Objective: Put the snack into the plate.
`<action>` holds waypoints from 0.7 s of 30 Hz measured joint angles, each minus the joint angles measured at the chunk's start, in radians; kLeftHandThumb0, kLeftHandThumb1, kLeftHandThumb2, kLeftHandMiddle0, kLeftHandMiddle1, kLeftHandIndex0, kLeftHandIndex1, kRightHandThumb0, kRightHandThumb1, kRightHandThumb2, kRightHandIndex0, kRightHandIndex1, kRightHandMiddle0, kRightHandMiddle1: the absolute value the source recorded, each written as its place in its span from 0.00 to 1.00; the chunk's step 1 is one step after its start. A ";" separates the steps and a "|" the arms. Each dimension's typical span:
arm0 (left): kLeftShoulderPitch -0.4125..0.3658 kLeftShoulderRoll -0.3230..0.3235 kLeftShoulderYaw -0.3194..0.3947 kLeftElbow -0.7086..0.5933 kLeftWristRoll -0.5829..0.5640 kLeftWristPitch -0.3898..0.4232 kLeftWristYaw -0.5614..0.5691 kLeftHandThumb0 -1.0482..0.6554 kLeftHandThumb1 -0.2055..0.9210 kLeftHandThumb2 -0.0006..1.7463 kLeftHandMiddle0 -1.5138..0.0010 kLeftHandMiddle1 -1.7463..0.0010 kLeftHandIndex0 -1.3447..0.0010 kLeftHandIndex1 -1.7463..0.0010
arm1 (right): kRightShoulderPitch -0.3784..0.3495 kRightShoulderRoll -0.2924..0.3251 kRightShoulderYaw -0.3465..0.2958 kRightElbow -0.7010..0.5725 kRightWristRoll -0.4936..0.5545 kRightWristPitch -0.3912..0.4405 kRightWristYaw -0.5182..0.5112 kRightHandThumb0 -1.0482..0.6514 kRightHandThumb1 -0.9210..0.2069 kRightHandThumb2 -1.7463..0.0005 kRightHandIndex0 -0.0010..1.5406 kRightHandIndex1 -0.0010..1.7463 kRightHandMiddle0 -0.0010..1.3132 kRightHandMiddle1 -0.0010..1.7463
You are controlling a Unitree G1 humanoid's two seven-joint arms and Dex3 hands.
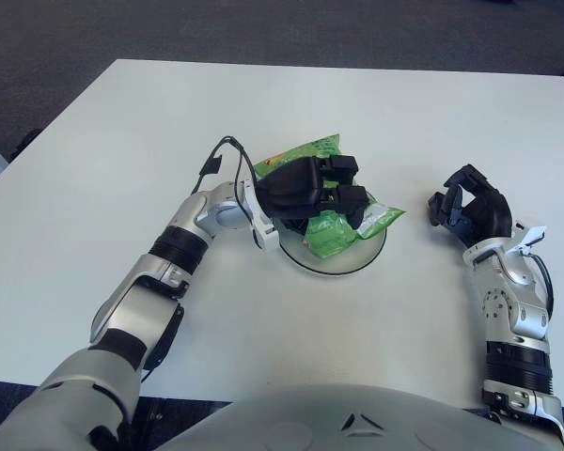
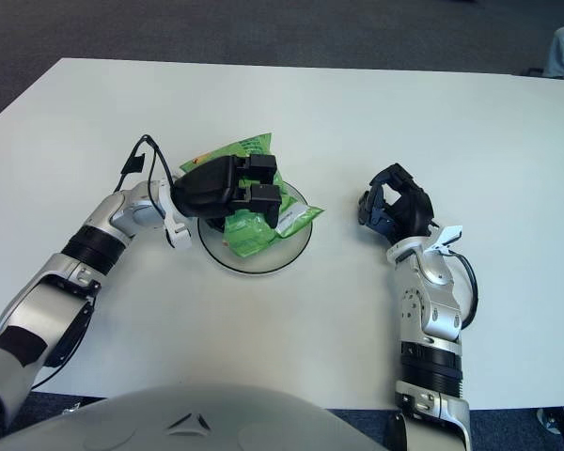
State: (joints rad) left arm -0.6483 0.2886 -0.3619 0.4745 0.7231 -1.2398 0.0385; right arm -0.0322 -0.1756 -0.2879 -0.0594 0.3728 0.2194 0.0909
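Both hands in my view: left hand [image 1: 310, 188] clamped on green snack bag [image 1: 331, 230] over plate [image 1: 343, 263]; right hand [image 1: 470, 207] beside plate, fingers curled, empty.

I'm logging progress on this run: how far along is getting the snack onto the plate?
Nearly done. The crinkled green snack bag already lies across the clear round plate, one corner overhanging the rim. In hand: the left hand grips the bag from above over the plate. Left to do: open the fingers and pull the arm clear. The right hand is idle, to the plate's right.
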 measured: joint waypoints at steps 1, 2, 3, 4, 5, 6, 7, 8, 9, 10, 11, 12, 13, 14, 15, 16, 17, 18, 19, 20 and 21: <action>0.000 0.001 -0.001 0.001 0.008 0.000 0.003 0.62 0.76 0.46 0.76 0.00 0.69 0.17 | 0.000 0.001 0.000 -0.001 0.000 0.001 -0.001 0.35 0.46 0.30 0.75 1.00 0.42 1.00; 0.000 0.003 -0.002 0.002 0.015 -0.001 0.007 0.62 0.81 0.43 0.79 0.00 0.73 0.14 | 0.000 0.001 0.000 -0.001 0.000 0.001 -0.002 0.35 0.46 0.30 0.75 1.00 0.42 1.00; -0.001 0.005 -0.005 0.005 0.021 -0.003 0.010 0.61 0.88 0.39 0.83 0.01 0.79 0.10 | 0.000 0.001 0.000 -0.001 0.000 0.002 -0.003 0.35 0.46 0.30 0.75 1.00 0.42 1.00; -0.002 0.007 -0.007 0.007 0.027 -0.005 0.011 0.54 0.92 0.35 0.88 0.12 0.82 0.07 | 0.000 0.001 0.000 -0.002 0.000 0.002 -0.004 0.35 0.46 0.30 0.75 1.00 0.42 1.00; -0.006 0.011 -0.013 0.012 0.032 -0.012 0.011 0.50 0.95 0.33 0.90 0.20 0.83 0.04 | 0.000 0.001 0.000 -0.002 0.000 0.002 -0.005 0.35 0.46 0.30 0.75 1.00 0.42 1.00; -0.012 0.016 -0.018 0.019 0.033 -0.020 0.011 0.47 0.93 0.34 0.91 0.26 0.87 0.10 | 0.000 0.001 0.000 -0.003 0.000 0.003 -0.007 0.35 0.46 0.31 0.75 1.00 0.42 1.00; -0.018 0.021 -0.025 0.026 0.033 -0.028 0.009 0.43 0.89 0.37 0.91 0.34 0.91 0.19 | 0.000 0.001 0.000 -0.003 0.000 0.003 -0.007 0.35 0.46 0.31 0.75 1.00 0.42 1.00; -0.025 0.026 -0.032 0.034 0.033 -0.037 0.007 0.40 0.87 0.38 0.92 0.40 0.93 0.23 | 0.000 0.001 0.000 -0.003 0.000 0.004 -0.008 0.35 0.46 0.31 0.75 1.00 0.42 1.00; -0.035 0.033 -0.039 0.040 0.034 -0.045 0.003 0.36 0.87 0.38 0.92 0.50 0.96 0.31 | 0.000 0.001 0.000 -0.004 0.000 0.005 -0.008 0.35 0.46 0.31 0.75 1.00 0.42 1.00; -0.042 0.038 -0.045 0.043 0.033 -0.051 -0.004 0.33 0.87 0.38 0.91 0.58 0.97 0.37 | 0.000 0.001 0.000 -0.004 0.000 0.005 -0.008 0.35 0.46 0.31 0.75 1.00 0.42 1.00; -0.050 0.043 -0.052 0.046 0.034 -0.056 -0.010 0.33 0.87 0.38 0.91 0.60 0.98 0.39 | -0.001 0.001 0.000 -0.004 0.000 0.006 -0.008 0.35 0.46 0.31 0.75 1.00 0.42 1.00; -0.057 0.048 -0.056 0.048 0.034 -0.059 -0.017 0.30 0.89 0.36 0.91 0.65 0.99 0.43 | -0.001 0.001 0.000 -0.004 0.000 0.007 -0.008 0.35 0.46 0.31 0.75 1.00 0.42 1.00; -0.063 0.052 -0.060 0.050 0.033 -0.060 -0.024 0.28 0.92 0.34 0.91 0.71 0.99 0.47 | -0.001 0.001 0.000 -0.005 0.001 0.007 -0.008 0.35 0.46 0.31 0.75 1.00 0.42 1.00; -0.068 0.054 -0.063 0.052 0.033 -0.061 -0.027 0.26 0.95 0.31 0.90 0.76 0.99 0.51 | -0.001 0.001 0.000 -0.005 0.001 0.007 -0.008 0.35 0.46 0.31 0.75 1.00 0.42 1.00; -0.074 0.057 -0.068 0.055 0.032 -0.062 -0.031 0.25 0.96 0.31 0.90 0.77 1.00 0.52 | -0.002 0.001 0.000 -0.005 0.001 0.008 -0.008 0.35 0.46 0.31 0.75 1.00 0.42 1.00; -0.078 0.060 -0.071 0.058 0.032 -0.063 -0.035 0.24 0.97 0.30 0.90 0.80 1.00 0.55 | -0.002 0.001 0.000 -0.005 0.001 0.008 -0.008 0.35 0.46 0.31 0.75 1.00 0.42 1.00; -0.083 0.062 -0.075 0.061 0.031 -0.066 -0.039 0.22 0.98 0.30 0.90 0.83 1.00 0.57 | -0.002 0.001 0.000 -0.004 0.001 0.008 -0.008 0.35 0.46 0.31 0.75 1.00 0.42 1.00; -0.087 0.064 -0.077 0.065 0.031 -0.070 -0.042 0.22 0.99 0.31 0.90 0.84 1.00 0.59 | -0.003 0.001 -0.001 -0.004 0.001 0.008 -0.008 0.35 0.46 0.31 0.75 1.00 0.42 1.00; -0.090 0.064 -0.079 0.070 0.031 -0.074 -0.044 0.21 0.99 0.31 0.90 0.86 1.00 0.61 | -0.004 0.001 -0.001 -0.002 0.001 0.008 -0.008 0.35 0.46 0.31 0.76 1.00 0.42 1.00; -0.092 0.064 -0.080 0.074 0.030 -0.077 -0.045 0.19 0.99 0.32 0.90 0.87 1.00 0.63 | -0.006 0.001 -0.002 -0.001 0.001 0.008 -0.007 0.35 0.46 0.31 0.76 1.00 0.42 1.00; -0.095 0.064 -0.083 0.080 0.026 -0.080 -0.047 0.18 1.00 0.33 0.90 0.88 1.00 0.65 | -0.007 0.001 -0.002 0.001 0.001 0.008 -0.007 0.35 0.46 0.31 0.76 1.00 0.42 1.00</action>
State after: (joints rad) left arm -0.7434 0.3523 -0.4445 0.5542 0.7492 -1.3194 -0.0081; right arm -0.0393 -0.1746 -0.2903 -0.0581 0.3739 0.2275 0.0838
